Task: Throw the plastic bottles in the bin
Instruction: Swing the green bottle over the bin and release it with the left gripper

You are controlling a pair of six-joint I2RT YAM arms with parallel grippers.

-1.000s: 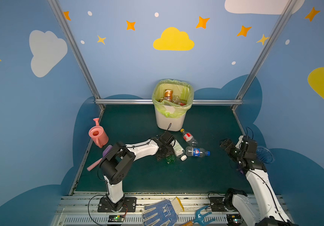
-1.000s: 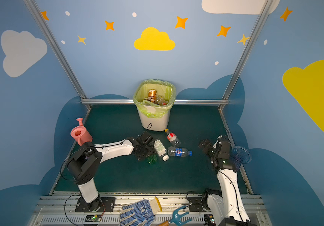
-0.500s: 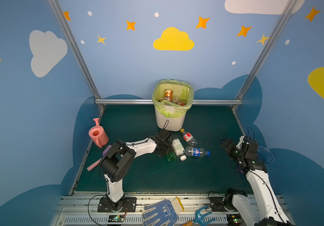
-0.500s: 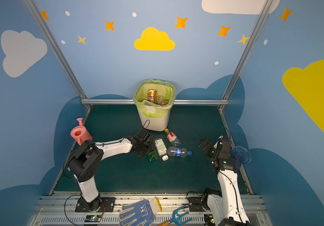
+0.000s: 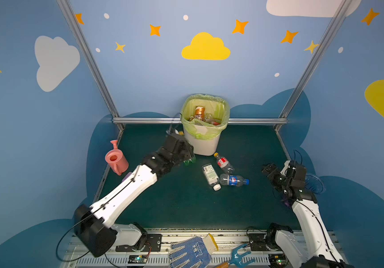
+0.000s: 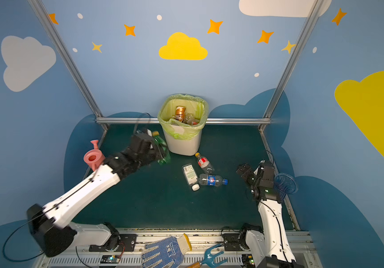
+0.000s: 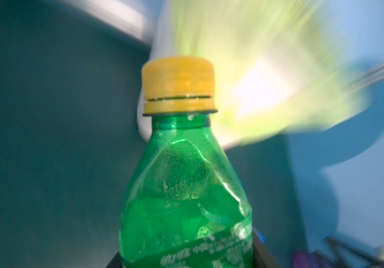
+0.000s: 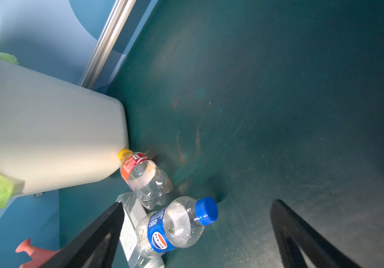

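Standing at the dark green counter's (image 5: 186, 208) back edge, the white tapered plastic bin (image 5: 203, 143) leaves open room in front. The left tool (image 6: 157, 148) clenches a green plastic bottle (image 6: 162, 150) beside it, cap up and tilted; the right tool (image 5: 267, 169) gapes empty.

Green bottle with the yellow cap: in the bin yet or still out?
Out. The green plastic bottle with yellow cap is clamped in the left tool, beside the white lined bin, below its rim.

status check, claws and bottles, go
Left claw shut on green bottle, raised beside bin. Right claw open, empty. Three bottles lie on the mat. Nothing blocking.
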